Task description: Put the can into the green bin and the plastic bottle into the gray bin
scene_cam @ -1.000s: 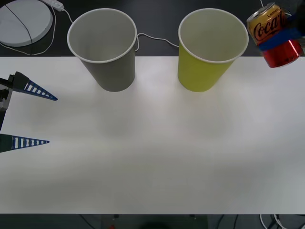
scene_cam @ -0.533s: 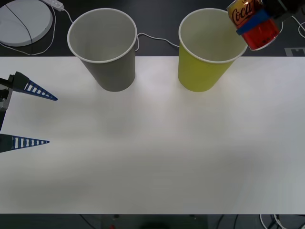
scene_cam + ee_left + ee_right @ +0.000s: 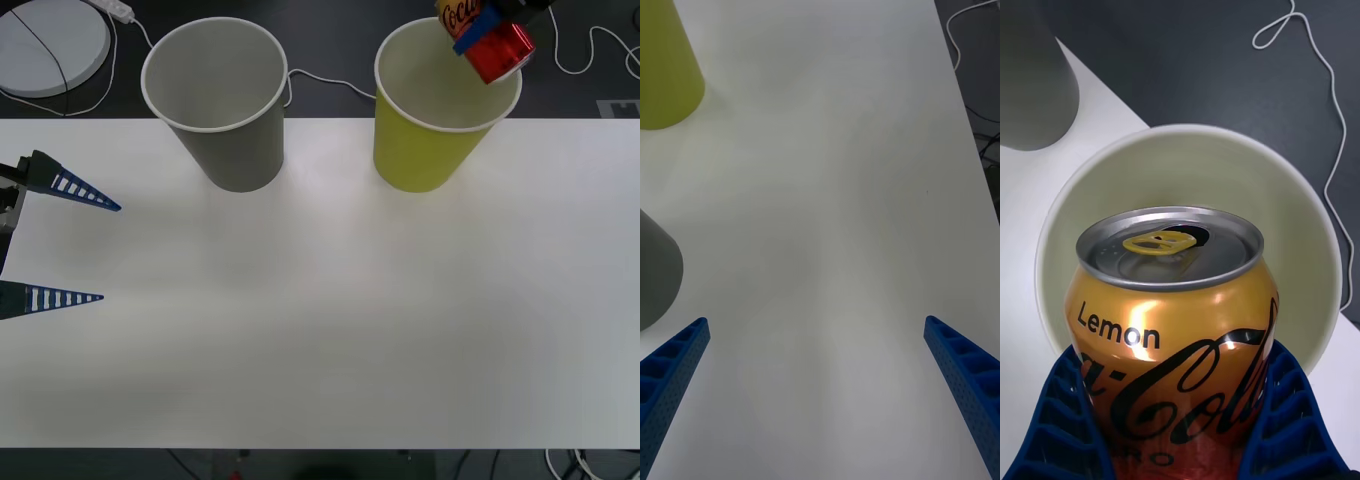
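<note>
The can (image 3: 490, 38), red with a gold band, hangs tilted over the mouth of the green bin (image 3: 425, 150), with my right gripper (image 3: 484, 22) shut on it. In the right wrist view the can (image 3: 1176, 322) sits between the blue fingers (image 3: 1052, 427), its silvery top and pull tab over the pale inside of the green bin (image 3: 1300, 225). The gray bin (image 3: 235, 150) stands upright at the back left of the table. My left gripper (image 3: 60, 240) waits open at the table's left edge. The plastic bottle is out of view.
The white table (image 3: 330, 320) reaches from the bins to the front edge. Behind it lie a white round device (image 3: 45, 45) at the far left and thin white cables (image 3: 330, 85) on the dark floor.
My right gripper has carried the can leftward and away from the robot, from beside the green bin's right side to above its mouth. The left arm has not moved.
</note>
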You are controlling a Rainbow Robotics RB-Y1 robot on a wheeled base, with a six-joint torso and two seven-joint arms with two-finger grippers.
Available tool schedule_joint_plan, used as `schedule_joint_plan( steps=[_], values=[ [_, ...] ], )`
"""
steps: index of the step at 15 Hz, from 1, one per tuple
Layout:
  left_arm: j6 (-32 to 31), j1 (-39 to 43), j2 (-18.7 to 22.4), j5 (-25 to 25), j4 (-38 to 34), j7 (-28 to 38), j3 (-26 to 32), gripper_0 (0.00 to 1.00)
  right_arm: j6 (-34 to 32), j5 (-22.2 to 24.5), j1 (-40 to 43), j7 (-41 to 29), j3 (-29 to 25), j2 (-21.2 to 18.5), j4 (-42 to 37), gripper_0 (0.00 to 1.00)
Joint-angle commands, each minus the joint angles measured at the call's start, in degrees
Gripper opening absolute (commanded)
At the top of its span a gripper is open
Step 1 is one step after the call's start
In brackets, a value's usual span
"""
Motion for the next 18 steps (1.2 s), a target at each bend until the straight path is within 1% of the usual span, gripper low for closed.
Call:
schedule_joint_plan(
  steps=[1, 3, 4, 5, 7, 8, 11, 13, 15, 16, 18],
  values=[
    [0.0, 0.0, 0.0, 0.0, 0.0, 0.0, 0.0, 1.00, 1.3, 3.2, -1.1, 1.1, 0.1, 2.3, 2.0, 0.00],
    [0.0, 0.0, 0.0, 0.0, 0.0, 0.0, 0.0, 1.00, 1.5, 4.1, -1.4, 1.7, 0.0, 2.6, 1.9, 0.00],
    [0.0, 0.0, 0.0, 0.0, 0.0, 0.0, 0.0, 1.00, 1.5, 4.1, -1.5, 2.4, 0.0, 2.6, 1.9, 0.02],
    [0.0, 0.0, 0.0, 0.0, 0.0, 0.0, 0.0, 1.00, 1.5, 3.9, -1.5, 3.1, 0.0, 2.6, 1.9, 0.21],
    [0.0, 0.0, 0.0, 0.0, 0.0, 0.0, 0.0, 1.00, 1.5, 3.8, -1.5, 4.7, 0.0, 2.4, 1.8, 0.96],
    [0.0, 0.0, 0.0, 0.0, 0.0, 0.0, 0.0, 1.00, 1.4, 3.5, -1.5, 4.9, 0.0, 2.0, 1.5, 1.00],
    [0.0, 0.0, 0.0, 0.0, 0.0, 0.0, 0.0, 1.00, 0.2, 2.5, -1.5, 5.0, 0.0, 0.3, -1.0, 1.00],
    [0.0, 0.0, 0.0, 0.0, 0.0, 0.0, 0.0, 1.00, -1.1, -1.5, -1.5, 5.4, 0.0, -2.1, -2.4, 1.00],
    [0.0, 0.0, 0.0, 0.0, 0.0, 0.0, 0.0, 1.00, -1.4, -7.7, -0.6, 6.6, -0.5, -4.8, -2.7, 1.00],
    [0.0, 0.0, 0.0, 0.0, 0.0, 0.0, 0.0, 1.00, -1.7, -10.1, 1.0, 7.7, -1.6, -6.1, -3.9, 1.00],
    [0.0, 0.0, 0.0, 0.0, 0.0, 0.0, 0.0, 1.00, -1.8, -13.8, 5.1, 12.6, -5.6, -8.3, -7.0, 1.00]
  ],
)
